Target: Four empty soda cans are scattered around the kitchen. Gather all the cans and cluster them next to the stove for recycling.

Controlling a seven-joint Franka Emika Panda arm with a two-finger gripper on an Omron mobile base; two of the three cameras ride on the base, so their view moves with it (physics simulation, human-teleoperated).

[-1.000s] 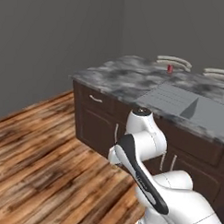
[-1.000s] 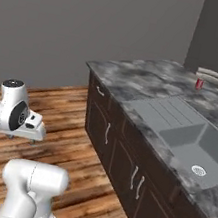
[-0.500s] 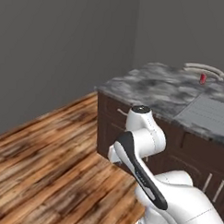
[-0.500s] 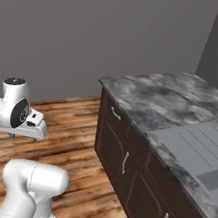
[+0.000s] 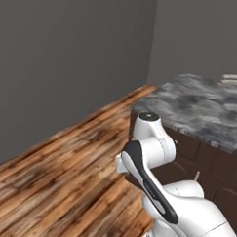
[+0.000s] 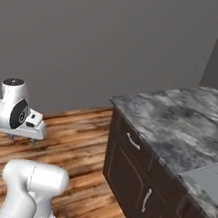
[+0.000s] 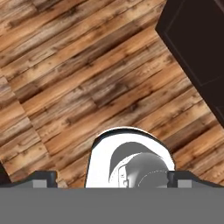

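The soda cans and the stove are out of view. My gripper [image 6: 22, 138] hangs low over the wooden floor [image 6: 80, 141], left of the counter's end, on an arm folded close to the base. In the hand view my gripper [image 7: 111, 179] points down at the floor planks [image 7: 87, 74]. Its two dark fingertips [image 7: 41, 177] stand far apart with nothing between them, so it is open.
A grey marbled counter [image 5: 204, 107] [image 6: 179, 123] on dark cabinets [image 6: 132, 161] ends to my right, with a grey sink drainboard [image 6: 210, 177] at the edge. A dark cabinet corner [image 7: 197, 43] shows in the hand view. Grey walls [image 5: 69, 55] stand behind open floor on the left.
The base has turned left, so both base views have swung. The counter slid to the right and the red can and sink basin left the frame. The arm's pose and open gripper are unchanged.
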